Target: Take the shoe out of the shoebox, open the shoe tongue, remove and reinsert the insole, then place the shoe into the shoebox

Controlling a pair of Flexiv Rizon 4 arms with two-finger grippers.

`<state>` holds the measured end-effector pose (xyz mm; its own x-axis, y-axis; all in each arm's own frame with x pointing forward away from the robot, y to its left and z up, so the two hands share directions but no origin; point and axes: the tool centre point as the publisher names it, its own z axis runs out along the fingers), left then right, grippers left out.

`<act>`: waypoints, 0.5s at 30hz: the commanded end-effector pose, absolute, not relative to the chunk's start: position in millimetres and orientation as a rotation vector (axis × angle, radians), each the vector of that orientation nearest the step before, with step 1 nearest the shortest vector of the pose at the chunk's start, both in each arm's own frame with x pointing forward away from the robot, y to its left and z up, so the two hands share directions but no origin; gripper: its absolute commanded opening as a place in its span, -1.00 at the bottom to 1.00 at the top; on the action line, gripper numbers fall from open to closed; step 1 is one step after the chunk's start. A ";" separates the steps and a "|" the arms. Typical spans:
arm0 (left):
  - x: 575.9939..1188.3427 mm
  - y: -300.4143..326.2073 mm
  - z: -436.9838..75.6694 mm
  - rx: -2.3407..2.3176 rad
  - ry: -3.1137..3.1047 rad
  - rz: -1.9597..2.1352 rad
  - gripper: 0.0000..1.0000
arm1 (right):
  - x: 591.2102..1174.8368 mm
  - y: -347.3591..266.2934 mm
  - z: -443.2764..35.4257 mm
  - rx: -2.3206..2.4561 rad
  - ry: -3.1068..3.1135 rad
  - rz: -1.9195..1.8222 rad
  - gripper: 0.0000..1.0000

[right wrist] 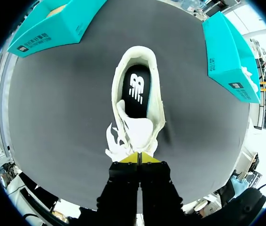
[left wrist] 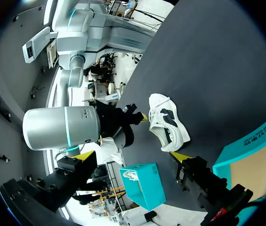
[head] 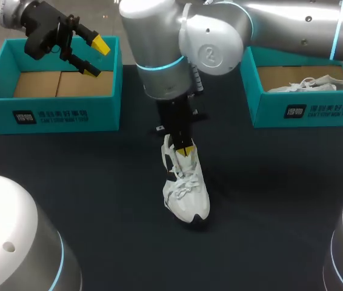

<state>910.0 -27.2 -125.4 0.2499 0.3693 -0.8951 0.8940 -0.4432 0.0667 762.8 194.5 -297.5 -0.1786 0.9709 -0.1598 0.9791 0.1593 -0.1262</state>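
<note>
White lace-up sneaker [head: 186, 194] mid-way on dark table [head: 99, 182], which I judge light, soft-walled, firmest at the heel collar; my right gripper [right wrist: 138, 158] pinches its limp white tongue [right wrist: 135, 128], tips almost meeting; my left gripper [head: 96, 57] hangs wide open, empty, over teal cardboard shoebox [head: 50, 115] at 10 o'clock.

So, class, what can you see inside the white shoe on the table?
Inside the shoe, a black insole with a white logo shows at the heel end. Farther forward the tongue and laces cover it, so the toe end cannot be seen.
</note>
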 end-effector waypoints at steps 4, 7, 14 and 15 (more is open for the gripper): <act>909.8 -26.8 -125.1 1.939 1.147 -1.148 1.00 | 763.6 212.5 -312.0 1.968 2.427 -0.270 -1.00; 909.8 -26.8 -125.1 1.939 1.147 -1.148 1.00 | 767.8 217.8 -319.0 1.953 2.446 -0.271 -1.00; 909.8 -26.8 -125.1 1.939 1.147 -1.148 1.00 | 777.3 212.6 -329.0 1.934 2.453 -0.321 -1.00; 909.8 -26.8 -125.1 1.939 1.147 -1.148 1.00 | 778.0 209.6 -330.3 1.933 2.448 -0.332 -1.00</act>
<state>910.0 -27.2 -125.4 0.2499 0.3693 -0.8951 0.8940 -0.4432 0.0667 772.7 206.9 -327.2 -0.2388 0.9631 -0.1241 0.9642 0.2201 -0.1477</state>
